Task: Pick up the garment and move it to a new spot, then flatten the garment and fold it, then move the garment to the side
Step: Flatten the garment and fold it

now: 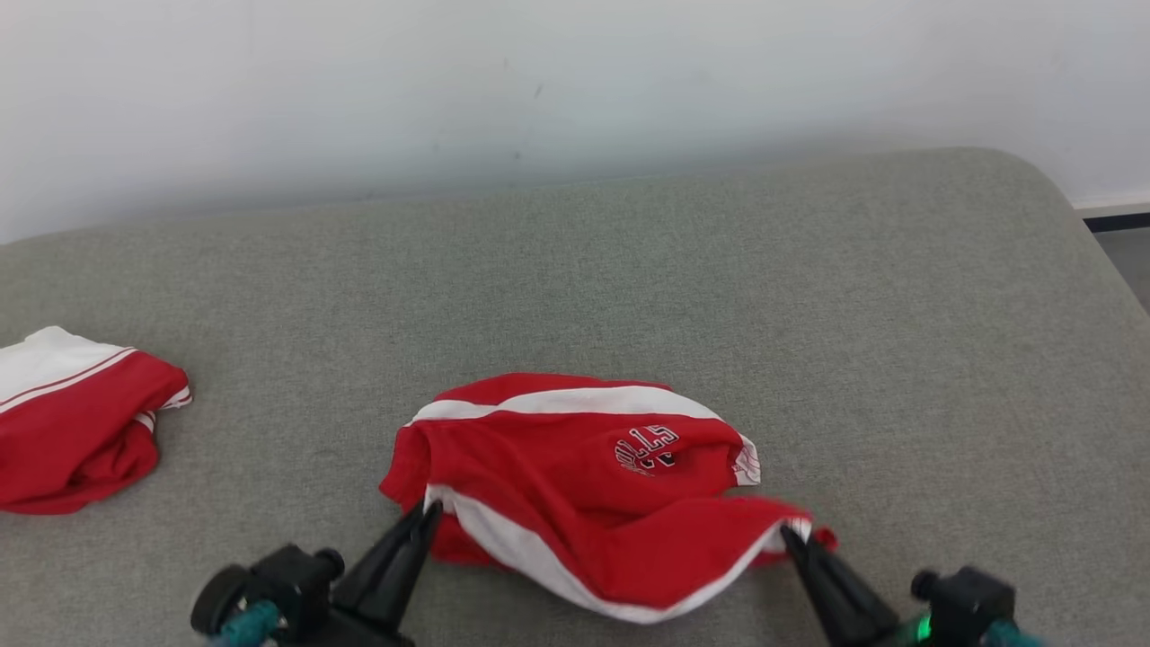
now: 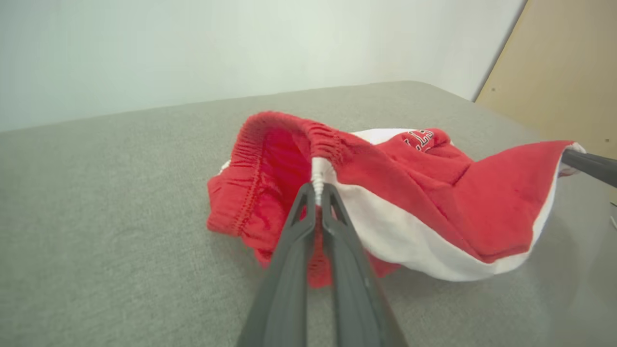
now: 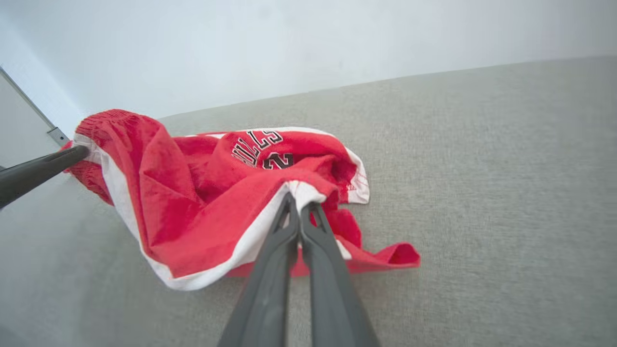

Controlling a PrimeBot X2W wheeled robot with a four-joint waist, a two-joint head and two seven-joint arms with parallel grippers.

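The garment (image 1: 584,467) is a pair of red shorts with white side stripes and black lettering, lying crumpled at the near middle of the grey cushion. My left gripper (image 1: 429,512) is shut on its elastic waistband at the left end; in the left wrist view the left gripper (image 2: 318,190) pinches the white stripe of the garment (image 2: 424,202). My right gripper (image 1: 791,536) is shut on the white-trimmed hem at the right end. In the right wrist view the right gripper (image 3: 299,200) clamps that hem of the garment (image 3: 202,193), which hangs slightly raised between both grippers.
A second red and white garment (image 1: 72,418) lies bunched at the cushion's left edge. The grey cushion (image 1: 629,288) stretches wide behind, ending at a white wall. Its right edge drops off beside a dark baseboard (image 1: 1114,220).
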